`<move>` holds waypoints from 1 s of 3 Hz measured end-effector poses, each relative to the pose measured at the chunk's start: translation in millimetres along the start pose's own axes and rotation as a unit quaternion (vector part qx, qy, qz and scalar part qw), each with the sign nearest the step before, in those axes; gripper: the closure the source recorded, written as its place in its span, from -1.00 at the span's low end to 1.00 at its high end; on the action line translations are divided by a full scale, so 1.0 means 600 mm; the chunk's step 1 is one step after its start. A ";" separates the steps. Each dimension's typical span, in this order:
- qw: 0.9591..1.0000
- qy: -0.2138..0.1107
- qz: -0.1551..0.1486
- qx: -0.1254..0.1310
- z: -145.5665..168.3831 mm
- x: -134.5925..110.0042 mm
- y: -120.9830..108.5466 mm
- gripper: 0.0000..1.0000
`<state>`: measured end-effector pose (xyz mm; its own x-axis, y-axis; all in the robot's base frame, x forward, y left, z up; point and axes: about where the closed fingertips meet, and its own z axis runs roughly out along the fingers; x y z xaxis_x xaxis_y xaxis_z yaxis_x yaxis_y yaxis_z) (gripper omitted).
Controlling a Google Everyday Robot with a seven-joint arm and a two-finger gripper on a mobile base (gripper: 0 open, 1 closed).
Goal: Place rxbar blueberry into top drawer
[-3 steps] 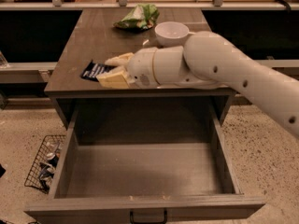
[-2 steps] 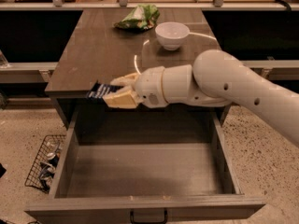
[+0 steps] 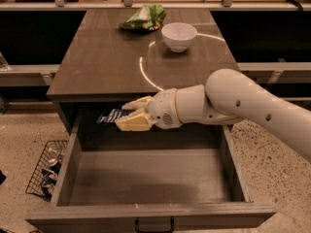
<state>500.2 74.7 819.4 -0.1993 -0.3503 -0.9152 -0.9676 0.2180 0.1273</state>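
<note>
— Where is the hand, and what is it doing?

— The hand [image 3: 127, 114] sits just under the bench's front edge, left of the middle, above the rear of the open top drawer [image 3: 146, 210]. Its two blunt, cream-coloured fingers [image 3: 132, 125] are pinching one end of the rxbar blueberry [image 3: 111, 115].

— So the bar is in the grip?

— Yes. It is a flat, dark navy wrapper with white lettering, and it sticks out to the left of the fingers. It lies in the shadow below the bench [image 3: 97, 67], over the drawer's back-left part. I cannot tell whether it touches the rear wall.

— What is the drawer like?

— It is a wide, deep box of matt grey-brown wood, pulled fully out. A small black handle [image 3: 153, 225] is on its front panel.

— What else is around?

— The smooth, rounded white arm [image 3: 243, 101] comes in from the right, crossing the drawer's right rear corner. The dark wood-grain bench top shows a bright curved glint. A round white bowl [image 3: 179, 35] stands toward the far edge, right of the middle. A crumpled green-and-white chip bag [image 3: 146, 18] lies just beside it to the left. On the speckled floor [image 3: 272, 149], left of the drawer, stands a black wire basket [image 3: 43, 171].
</note>
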 end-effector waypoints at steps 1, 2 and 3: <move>1.000 0.020 0.021 0.006 0.009 0.064 0.001 1.00; 0.998 0.037 0.054 0.001 0.019 0.177 0.013 1.00; 0.996 0.053 0.071 -0.017 0.044 0.286 0.016 1.00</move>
<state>460.9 40.8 653.4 -0.3478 -0.4133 -0.8415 -0.9330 0.2415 0.2669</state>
